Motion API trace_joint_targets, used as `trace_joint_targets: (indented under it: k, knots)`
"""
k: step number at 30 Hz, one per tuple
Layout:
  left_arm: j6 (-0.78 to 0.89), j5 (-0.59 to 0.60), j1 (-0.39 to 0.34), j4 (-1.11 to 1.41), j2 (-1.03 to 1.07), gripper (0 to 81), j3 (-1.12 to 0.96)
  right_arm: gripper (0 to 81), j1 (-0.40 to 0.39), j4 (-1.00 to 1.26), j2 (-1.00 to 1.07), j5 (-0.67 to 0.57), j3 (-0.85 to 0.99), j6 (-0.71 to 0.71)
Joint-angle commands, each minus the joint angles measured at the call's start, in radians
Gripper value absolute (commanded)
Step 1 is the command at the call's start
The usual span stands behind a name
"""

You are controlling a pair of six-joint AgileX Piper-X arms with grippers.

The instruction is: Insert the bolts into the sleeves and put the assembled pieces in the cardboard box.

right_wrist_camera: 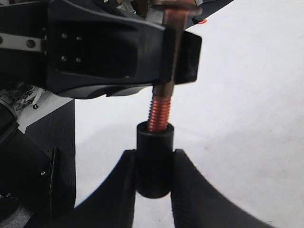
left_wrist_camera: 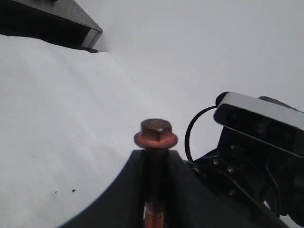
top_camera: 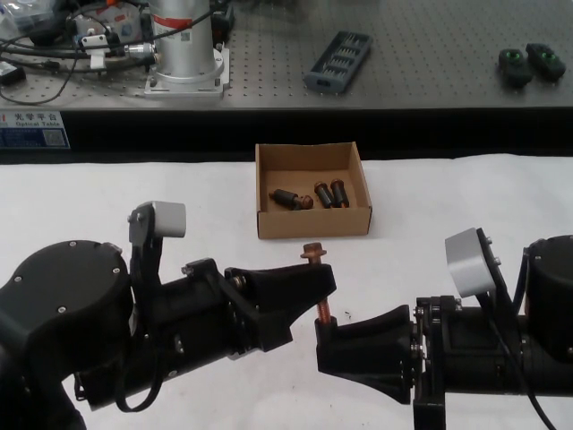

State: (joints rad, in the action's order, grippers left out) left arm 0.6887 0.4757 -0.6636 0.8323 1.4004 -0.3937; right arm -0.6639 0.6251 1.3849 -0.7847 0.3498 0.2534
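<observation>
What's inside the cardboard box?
Three dark pieces with coppery ends lie on the floor of the cardboard box. Its near wall hides the floor strip just behind it.

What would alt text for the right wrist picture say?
A copper bolt, held upright by the left pincer, has its threaded tip at the mouth of a black sleeve gripped by the right pincer, above a white table.
</observation>
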Motion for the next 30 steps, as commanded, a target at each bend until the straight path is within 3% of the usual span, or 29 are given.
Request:
trace_joint_targets:
  k: [1, 9, 17, 30]
  knots:
    - [0.004, 0.09, -0.008, -0.008, 0.001, 5.1, 0.001, 12.1, 0.016, 0.025, -0.014, 0.049, 0.012, 0.0]
    - [-0.072, 0.163, -0.006, -0.008, 0.001, 9.2, 0.001, 12.1, 0.016, 0.012, -0.014, 0.049, 0.012, 0.0]
    - [-0.127, 0.294, 0.039, 0.023, 0.001, 40.7, 0.001, 12.1, 0.016, 0.01, -0.014, 0.023, 0.012, -0.004]
    - [-0.119, 0.269, 0.166, 0.109, 0.001, 41.3, -0.012, 12.1, 0.016, 0.001, -0.014, 0.058, 0.028, -0.007]
